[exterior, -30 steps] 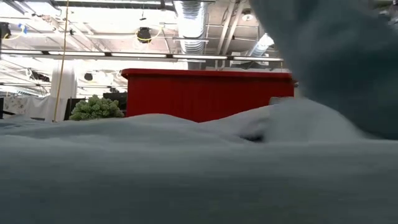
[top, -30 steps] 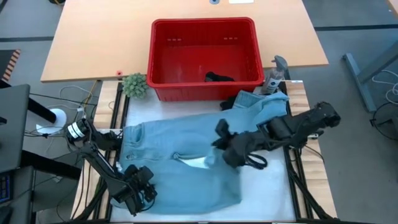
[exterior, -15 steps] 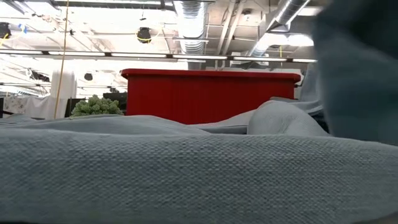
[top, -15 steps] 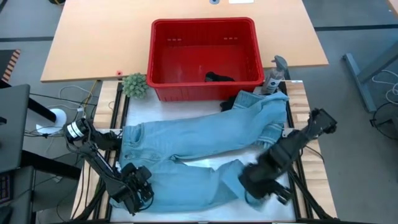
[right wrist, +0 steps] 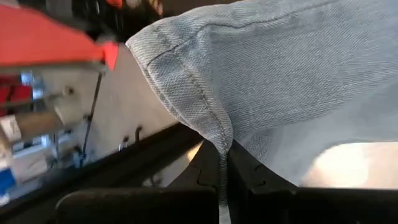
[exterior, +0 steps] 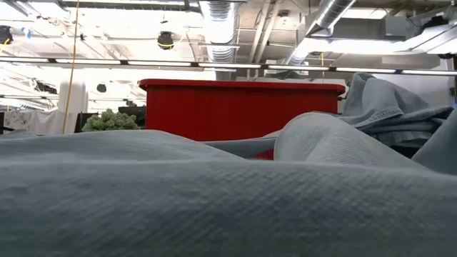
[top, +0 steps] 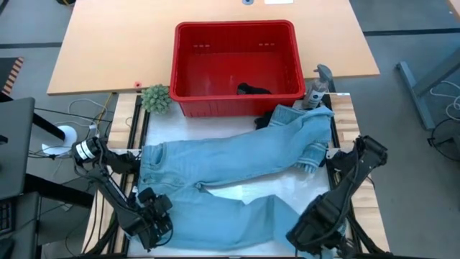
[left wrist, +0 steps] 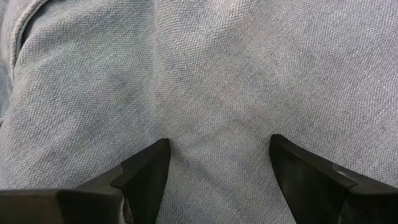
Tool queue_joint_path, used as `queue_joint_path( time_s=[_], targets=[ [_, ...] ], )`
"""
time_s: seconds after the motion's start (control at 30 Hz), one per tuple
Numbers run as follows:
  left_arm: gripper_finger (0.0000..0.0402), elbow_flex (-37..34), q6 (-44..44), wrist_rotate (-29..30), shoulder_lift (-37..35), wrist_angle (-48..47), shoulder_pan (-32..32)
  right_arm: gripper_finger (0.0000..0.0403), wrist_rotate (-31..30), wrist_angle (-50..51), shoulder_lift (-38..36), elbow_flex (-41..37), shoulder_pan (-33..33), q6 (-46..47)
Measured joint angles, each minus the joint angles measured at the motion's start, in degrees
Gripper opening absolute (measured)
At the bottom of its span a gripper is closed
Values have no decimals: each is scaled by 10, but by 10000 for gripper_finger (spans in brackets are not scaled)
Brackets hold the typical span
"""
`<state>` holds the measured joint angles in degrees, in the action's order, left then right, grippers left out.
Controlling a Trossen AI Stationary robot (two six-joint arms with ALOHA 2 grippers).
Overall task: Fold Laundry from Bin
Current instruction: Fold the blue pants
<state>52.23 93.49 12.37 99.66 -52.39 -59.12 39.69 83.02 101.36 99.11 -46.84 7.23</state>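
The pair of light blue denim jeans [top: 230,180] lies spread across the white mat in front of the big red slotted plastic bin [top: 237,61], with one dark garment [top: 253,90] left inside. The right gripper [top: 313,234] has dragged a leg hem from mid-table out to the near right corner, fingers pinched tight on the hem edge, so that leg now lies flatter than a second ago. The left gripper [left wrist: 217,168] has shifted only slightly at the near left, fingers spread wide, pressing down on denim. Looks like smoothing before folding.
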Motion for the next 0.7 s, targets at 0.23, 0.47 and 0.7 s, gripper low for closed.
queue_joint_path(
  time_s=[0.23,0.47,0.7],
  targets=[
    [270,-1,9,8,0,0,-10,42,16,0,32,-1,-82,11],
    [270,-2,12,17,0,1,-14,72,-31,67,79,-3,-166,24],
    [270,-2,-16,18,0,1,-14,87,-55,73,83,-14,-181,191]
  ],
)
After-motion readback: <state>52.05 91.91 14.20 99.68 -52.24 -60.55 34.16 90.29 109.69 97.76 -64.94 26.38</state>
